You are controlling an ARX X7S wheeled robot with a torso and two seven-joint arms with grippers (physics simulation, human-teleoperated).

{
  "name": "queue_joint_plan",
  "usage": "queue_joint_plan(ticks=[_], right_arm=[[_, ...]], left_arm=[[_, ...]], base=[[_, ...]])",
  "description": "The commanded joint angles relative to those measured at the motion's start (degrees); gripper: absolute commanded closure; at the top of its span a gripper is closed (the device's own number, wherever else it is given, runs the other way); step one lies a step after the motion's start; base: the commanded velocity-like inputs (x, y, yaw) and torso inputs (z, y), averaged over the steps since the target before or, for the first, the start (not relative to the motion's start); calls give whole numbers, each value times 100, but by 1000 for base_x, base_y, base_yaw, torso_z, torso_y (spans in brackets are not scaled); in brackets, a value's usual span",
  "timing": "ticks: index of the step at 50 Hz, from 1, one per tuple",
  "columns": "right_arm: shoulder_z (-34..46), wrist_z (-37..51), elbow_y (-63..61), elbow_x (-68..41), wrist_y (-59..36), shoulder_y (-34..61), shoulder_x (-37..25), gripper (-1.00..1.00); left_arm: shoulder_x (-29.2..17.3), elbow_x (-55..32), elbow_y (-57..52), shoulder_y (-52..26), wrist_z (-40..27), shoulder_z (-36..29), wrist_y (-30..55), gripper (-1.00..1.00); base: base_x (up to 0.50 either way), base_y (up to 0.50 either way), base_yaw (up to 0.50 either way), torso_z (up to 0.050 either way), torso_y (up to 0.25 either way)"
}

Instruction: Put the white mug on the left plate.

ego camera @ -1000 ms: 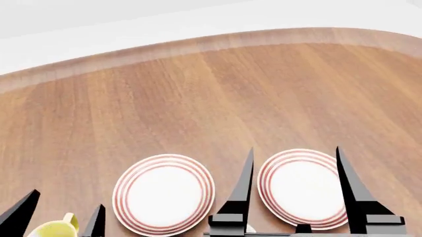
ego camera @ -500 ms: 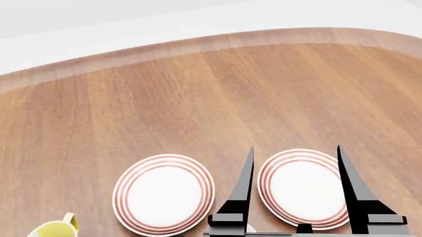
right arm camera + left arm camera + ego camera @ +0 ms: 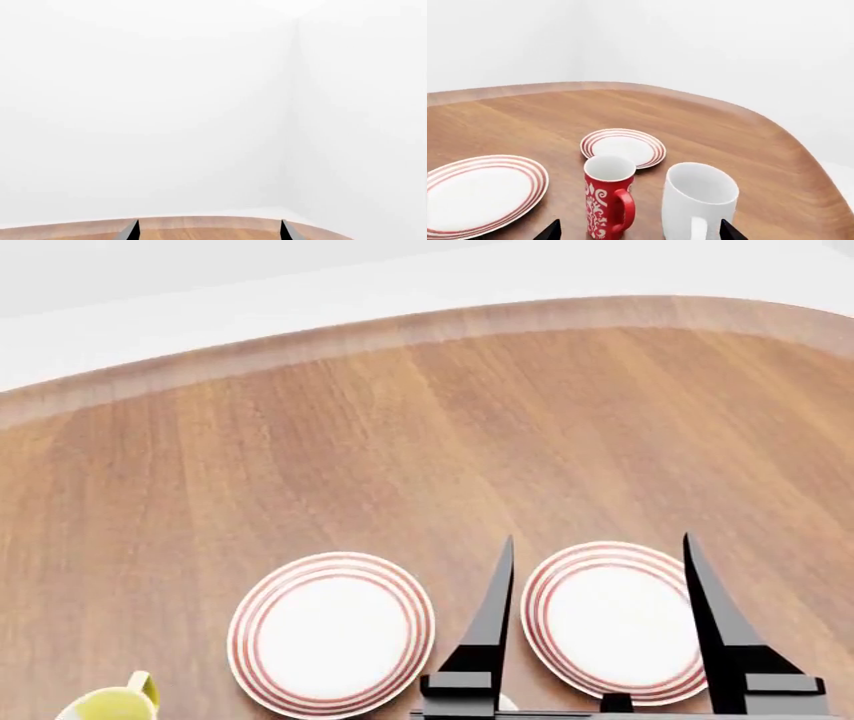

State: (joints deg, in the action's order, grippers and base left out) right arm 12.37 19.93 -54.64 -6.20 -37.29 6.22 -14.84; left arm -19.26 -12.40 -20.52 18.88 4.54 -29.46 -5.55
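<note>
The white mug (image 3: pixel 699 202), tall and all white, stands on the table in the left wrist view with its handle toward the camera. It is out of the head view. My left gripper (image 3: pixel 640 236) is open, its two dark fingertips low at either side, with the white mug just inside one tip and touching neither. The left plate (image 3: pixel 331 632), white with red rings, lies flat near the head view's bottom. The left wrist view shows two ringed plates, a nearer plate (image 3: pixel 480 192) and a farther plate (image 3: pixel 622 146); which is the left one I cannot tell. My right gripper (image 3: pixel 601 625) is open above the right plate (image 3: pixel 611 622).
A red patterned mug (image 3: pixel 607 202) stands close beside the white mug, between my left fingertips. A yellow mug (image 3: pixel 114 702) sits at the head view's bottom left. The round wooden table (image 3: pixel 427 440) stretches far ahead to a curved edge.
My left gripper's fingertips, seen a second ago around the yellow mug at the head view's bottom left, have dropped out of that view. The right gripper barely moved.
</note>
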Motion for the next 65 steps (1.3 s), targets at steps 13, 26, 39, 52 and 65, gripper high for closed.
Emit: queue_joint_plan(ticks=[13,26,39,52,65], right_arm=[[-6,77,-57,-70,-47,8,-62,-100],[17,105,-19,-99,-16,25,-89,-100],[11,146,-99,-149,-84,52,-121,-100],[-3,187,-117,-199,-60,50,-153,-100],[26,221,-78,-231,-24,59,-172,-100]], left_arm=[[-13,732,376,289,48,-588,-305,-100],[30,1092,135,118,-9,-812,554,-100],[229,1283,375,-215,-17,-983,1140,-100],[314,1693,723,-429,-136,-1201,1046,-100],[461,1706,1035,-685,-166,-1231,1083,-100]], base=[[0,0,0,0,0],[0,0,0,0,0],[0,0,0,0,0],[0,0,0,0,0],[0,0,0,0,0]])
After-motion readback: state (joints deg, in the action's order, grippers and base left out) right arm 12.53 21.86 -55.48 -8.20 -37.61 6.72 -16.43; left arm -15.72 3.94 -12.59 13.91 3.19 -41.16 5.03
